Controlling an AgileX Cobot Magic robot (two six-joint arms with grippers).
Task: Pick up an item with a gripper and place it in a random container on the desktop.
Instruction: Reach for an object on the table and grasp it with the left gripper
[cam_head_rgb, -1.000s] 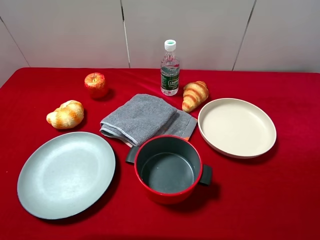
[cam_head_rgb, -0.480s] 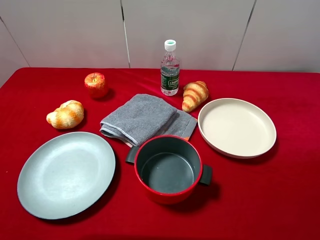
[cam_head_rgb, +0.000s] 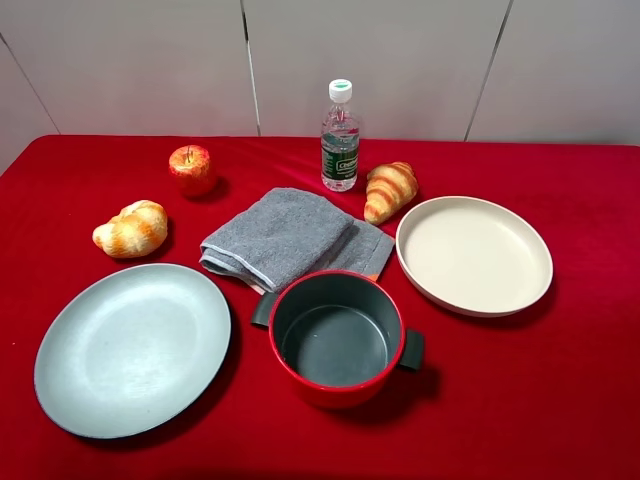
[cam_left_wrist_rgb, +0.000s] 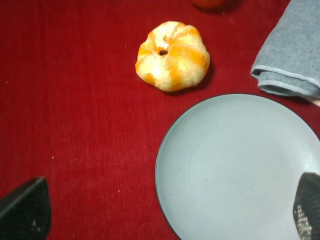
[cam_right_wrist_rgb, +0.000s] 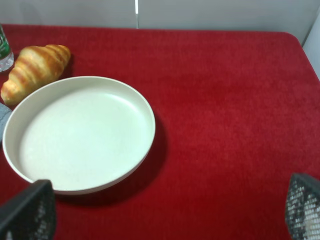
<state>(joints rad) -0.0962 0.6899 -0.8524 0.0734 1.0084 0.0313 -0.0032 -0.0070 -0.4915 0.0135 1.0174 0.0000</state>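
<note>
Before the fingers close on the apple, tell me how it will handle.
The apple is round and sits stem-up on the red cloth, so a push would probably roll it. Its skin looks smooth and glossy, so it may slip in a shallow pinch. It looks solid, likely rigid rather than squashy.

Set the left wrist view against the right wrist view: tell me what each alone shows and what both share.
Only the left wrist view: the grey plate, the rounded croissant, a sliver of the apple, the left fingers, spread. Only the right wrist view: the cream dish, the long croissant, the edge of the bottle, the right fingers, spread. Both: the red cloth; perhaps the grey towel, a mere sliver in the right.
</note>
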